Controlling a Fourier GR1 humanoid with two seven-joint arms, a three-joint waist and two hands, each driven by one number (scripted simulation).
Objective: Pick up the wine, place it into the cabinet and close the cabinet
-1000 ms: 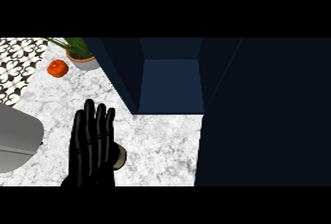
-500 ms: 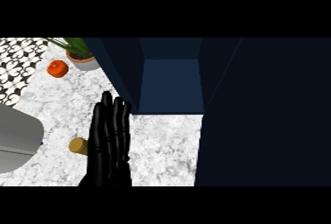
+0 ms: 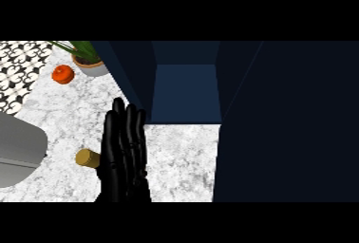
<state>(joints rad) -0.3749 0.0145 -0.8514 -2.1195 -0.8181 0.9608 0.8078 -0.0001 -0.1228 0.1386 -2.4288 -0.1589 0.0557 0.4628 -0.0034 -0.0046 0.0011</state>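
Right now only one black hand (image 3: 125,152) shows in the head view, rising from the counter's near edge with its fingers straight and pressed together, grasping nothing. Which hand it is cannot be settled from this view (it sits left of the middle, which hints at the left one). The wine (image 3: 88,158) shows only as a small tan round top, just beside the hand on its left and seemingly touching its edge; the bottle's body is hidden behind the hand.

Beyond the fingertips, toward the counter's far edge, the cabinet (image 3: 186,92) stands open, a blue floor between dark walls, and its dark door (image 3: 288,123) fills the counter's right side. A potted plant (image 3: 88,59) and an orange fruit (image 3: 63,74) stand in the far-left corner, well apart from the hand. A grey rounded thing (image 3: 17,154) lies along the left edge.

By my judgement the pick is not yet made. The risk is that the flat hand slides past or nudges the bottle sideways toward the grey thing and tips it, since no fingers are curled round it
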